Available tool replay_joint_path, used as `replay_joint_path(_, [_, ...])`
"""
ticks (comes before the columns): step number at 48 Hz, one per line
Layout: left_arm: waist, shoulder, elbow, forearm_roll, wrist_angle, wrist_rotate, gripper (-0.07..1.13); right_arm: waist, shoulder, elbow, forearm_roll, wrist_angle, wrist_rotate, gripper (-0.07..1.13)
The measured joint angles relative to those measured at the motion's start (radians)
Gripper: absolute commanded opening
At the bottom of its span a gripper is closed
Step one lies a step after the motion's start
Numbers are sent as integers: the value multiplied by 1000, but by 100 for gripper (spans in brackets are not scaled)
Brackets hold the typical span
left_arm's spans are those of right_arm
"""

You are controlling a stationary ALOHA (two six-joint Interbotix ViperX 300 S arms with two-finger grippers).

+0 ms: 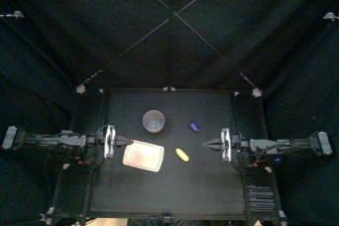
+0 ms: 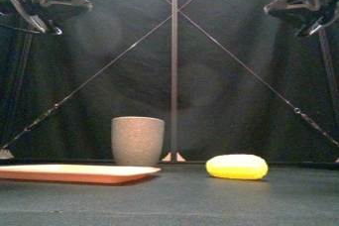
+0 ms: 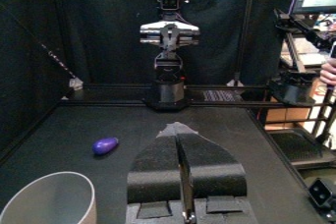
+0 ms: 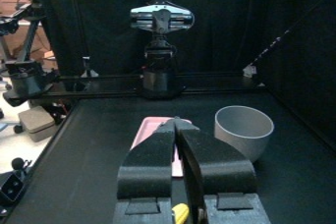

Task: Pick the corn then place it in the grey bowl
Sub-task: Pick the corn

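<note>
Seen from above, my left gripper (image 1: 119,143) and my right gripper (image 1: 217,143) sat at opposite sides of the black table (image 1: 199,185), facing each other. The yellow corn (image 1: 183,155) lay on the table between them, just right of the pink tray (image 1: 142,157) and clear of it. The grey bowl (image 1: 154,122) stood upright behind the tray, with a small purple toy (image 1: 196,128) to its right. From the table's front edge, the corn (image 2: 237,167) lay on its side on the bare tabletop, apart from the tray (image 2: 79,173) at left, and the grey bowl (image 2: 137,141) stood behind the tray's right end. My left wrist camera showed my left gripper (image 3: 183,138) with its jaws pressed together on nothing; the purple toy (image 3: 106,146) lay on the table past them, and the grey bowl (image 3: 50,198) stood close alongside. My right wrist camera showed my right gripper (image 4: 180,130) likewise closed and empty, the tray (image 4: 157,128) partly hidden behind its jaws, the grey bowl (image 4: 245,130) beside the tray, and a sliver of the corn (image 4: 180,211) low between the jaw bases.
</note>
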Motion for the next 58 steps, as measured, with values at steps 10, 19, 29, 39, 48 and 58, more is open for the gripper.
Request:
replay_joint_path(10, [2, -3, 0, 0, 0, 0, -3, -23, 83, 15, 75, 3, 54, 5])
replay_joint_path(19, [2, -6, -2, 0, 2, 0, -3, -34, 259, 18, 207, 17, 155, 9])
replay_joint_path(29, [3, -8, 0, 0, 2, 0, -3, -14, 459, -9, 235, 23, 218, 30])
replay_joint_path(39, [3, -9, 3, 0, 5, 0, -3, 20, 658, -97, 245, 21, 219, 67])
replay_joint_path(48, [3, -11, 3, 0, 6, 0, -3, 28, 811, -173, 245, 35, 219, 96])
replay_joint_path(58, [3, -11, 6, 0, 6, 0, -2, 31, 919, -233, 245, 83, 219, 104])
